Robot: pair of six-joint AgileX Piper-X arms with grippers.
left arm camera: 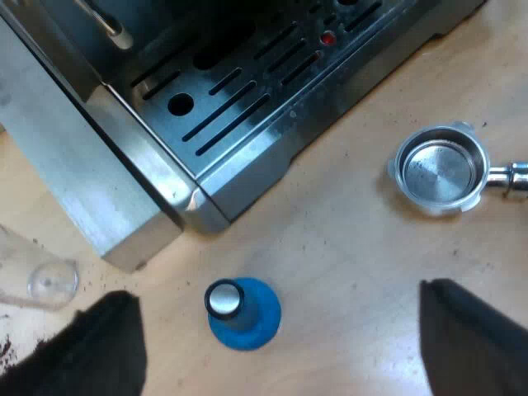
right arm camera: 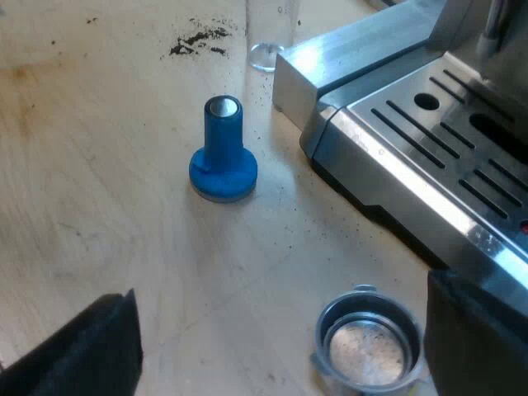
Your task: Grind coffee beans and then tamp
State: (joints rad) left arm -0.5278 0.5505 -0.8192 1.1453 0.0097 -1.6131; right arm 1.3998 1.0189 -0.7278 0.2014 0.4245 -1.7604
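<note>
Espresso machine (left arm camera: 247,107) sits heavy and immovable on the wooden table (left arm camera: 355,239). Near its drip tray the loose metal holder (left arm camera: 437,169) lies basket up, with no heap of grounds in it. It is probably rigid, weighty and slick steel, so I judge the handle, which runs out of sight, the surest hold. The blue tamper (left arm camera: 241,312) stands upright nearby, stiff and best pinched round its stem. Left gripper (left arm camera: 285,346) and right gripper (right arm camera: 280,346) hang spread wide, holding nothing.
</note>
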